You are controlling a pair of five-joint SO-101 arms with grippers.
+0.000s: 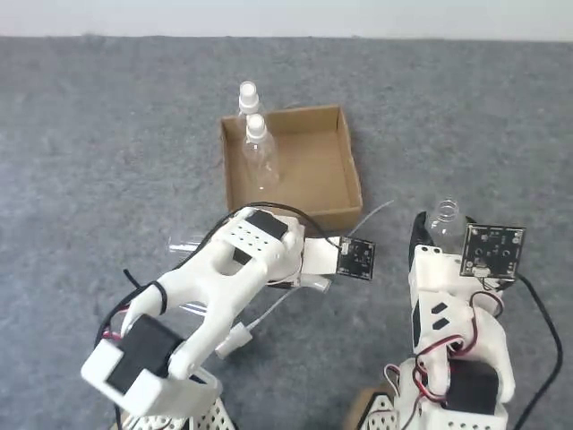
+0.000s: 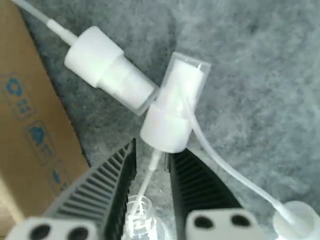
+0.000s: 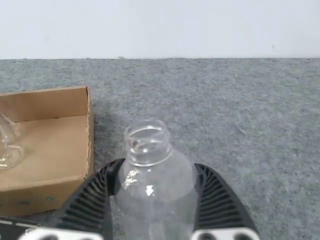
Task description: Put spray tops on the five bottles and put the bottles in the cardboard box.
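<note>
I am observing the left gripper (image 2: pixel 151 149) with its jaws standing narrowly apart. A spray top (image 2: pixel 172 112) is lying just ahead, its dip tube running between them. A second spray top (image 2: pixel 107 70) is resting against it, and the cardboard box (image 2: pixel 30 125) wall is standing alongside.

The right gripper (image 3: pixel 159 169) is raised and level, its jaws pressed against both sides of an upright clear bottle (image 3: pixel 147 142). The left gripper (image 2: pixel 152 155) is pointed steeply downward from an outstretched left arm (image 1: pixel 210 291).
</note>
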